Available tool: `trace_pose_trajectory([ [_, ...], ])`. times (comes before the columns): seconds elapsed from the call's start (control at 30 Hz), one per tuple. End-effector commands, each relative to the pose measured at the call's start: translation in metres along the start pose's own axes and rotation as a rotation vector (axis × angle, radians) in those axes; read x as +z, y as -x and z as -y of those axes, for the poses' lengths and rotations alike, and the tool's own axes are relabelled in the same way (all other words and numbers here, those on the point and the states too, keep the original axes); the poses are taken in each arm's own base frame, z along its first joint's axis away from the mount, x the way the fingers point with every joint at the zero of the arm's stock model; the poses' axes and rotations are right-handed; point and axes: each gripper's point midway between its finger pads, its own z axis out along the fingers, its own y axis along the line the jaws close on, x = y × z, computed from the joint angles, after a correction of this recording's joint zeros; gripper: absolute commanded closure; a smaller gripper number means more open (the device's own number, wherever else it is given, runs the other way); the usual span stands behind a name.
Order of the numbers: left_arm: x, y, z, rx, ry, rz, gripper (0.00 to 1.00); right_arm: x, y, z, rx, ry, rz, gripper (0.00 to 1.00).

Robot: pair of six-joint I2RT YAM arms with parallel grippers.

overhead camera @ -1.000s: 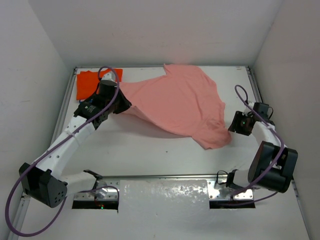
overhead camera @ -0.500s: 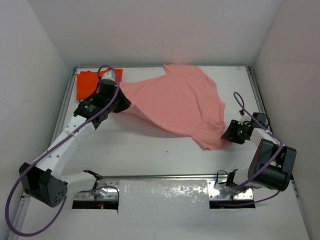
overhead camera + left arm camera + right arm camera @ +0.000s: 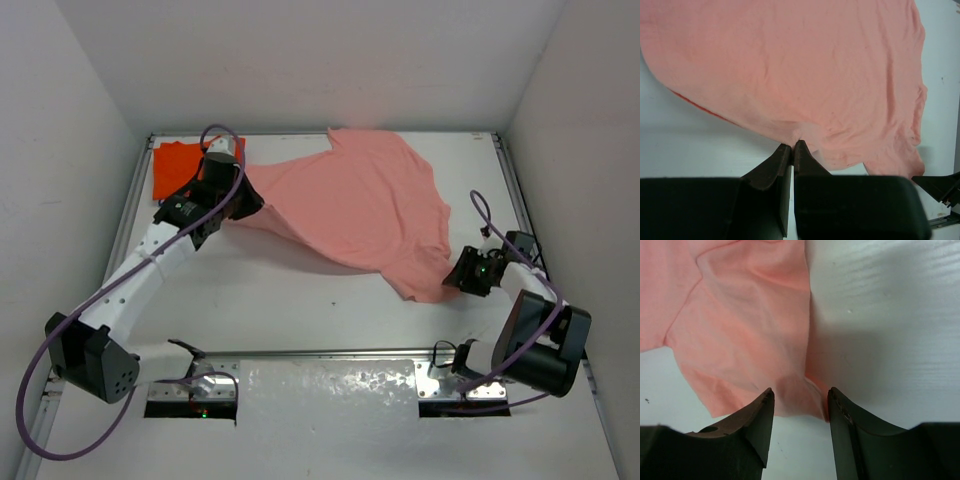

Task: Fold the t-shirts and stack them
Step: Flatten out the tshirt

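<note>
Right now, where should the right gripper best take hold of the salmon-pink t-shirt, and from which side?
Grip the salmon-pink t-shirt at its loose near-right corner, coming low from the right. That corner lies flat on the table between the open fingers of the right gripper; the left gripper pinches the opposite edge.

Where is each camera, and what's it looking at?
Top camera: above and behind both arms, looking down on them, the table, pink t-shirt and orange t-shirt.
Left wrist: on the left arm, looking past the left gripper, shut on the pink t-shirt's edge.
Right wrist: on the right arm, looking past the open right gripper at the pink t-shirt's corner.
All three share the pink t-shirt.
</note>
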Motion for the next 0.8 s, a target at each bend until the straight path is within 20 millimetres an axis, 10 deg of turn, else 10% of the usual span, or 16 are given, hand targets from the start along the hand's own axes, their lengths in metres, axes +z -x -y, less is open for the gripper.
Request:
trace_pose_trajectory([
  [0.0, -0.013, 0.031, 0.024, 0.010, -0.070, 0.098, 1.00, -0.009, -0.003, 0.006, 0.017, -0.058, -0.013, 0.55],
  [0.77, -0.017, 0.043, 0.048, -0.009, -0.152, 0.099, 1.00, -0.020, -0.037, 0.001, 0.155, -0.070, -0.241, 0.55],
])
